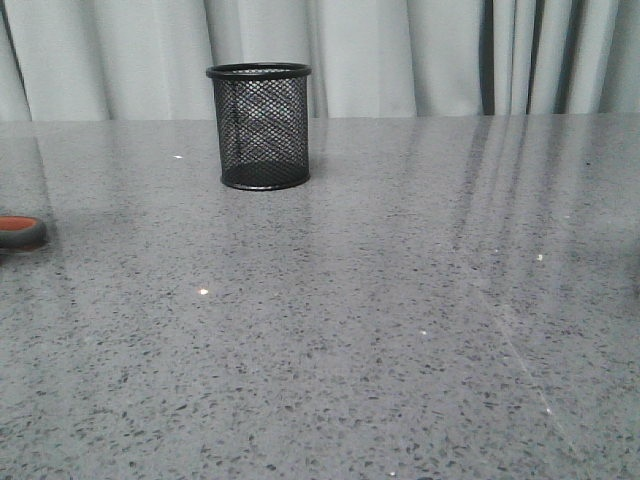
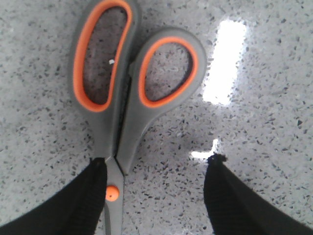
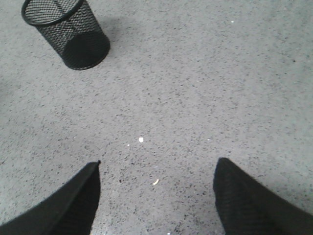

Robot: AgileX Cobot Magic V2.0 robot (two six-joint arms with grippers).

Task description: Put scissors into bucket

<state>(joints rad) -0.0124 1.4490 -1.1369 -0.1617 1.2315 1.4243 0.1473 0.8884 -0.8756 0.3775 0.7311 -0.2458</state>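
Far left on the desk (image 1: 400,330), flat: scissors (image 2: 117,122), closed, only a handle loop in the front view. Left gripper (image 2: 159,196) over the pivot, jaws wide apart, holding nothing. Probably rigid, light, slick-bladed; best pinched near the pivot. Bucket (image 1: 260,127) upright, well apart. Right gripper (image 3: 156,196) likewise spread, empty.

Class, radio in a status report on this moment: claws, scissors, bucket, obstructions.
Both claws open: left claw low over the scissors, one finger at the pivot; right claw empty. Scissors flat on table, ungrasped. Bucket upright, nothing blocking it.
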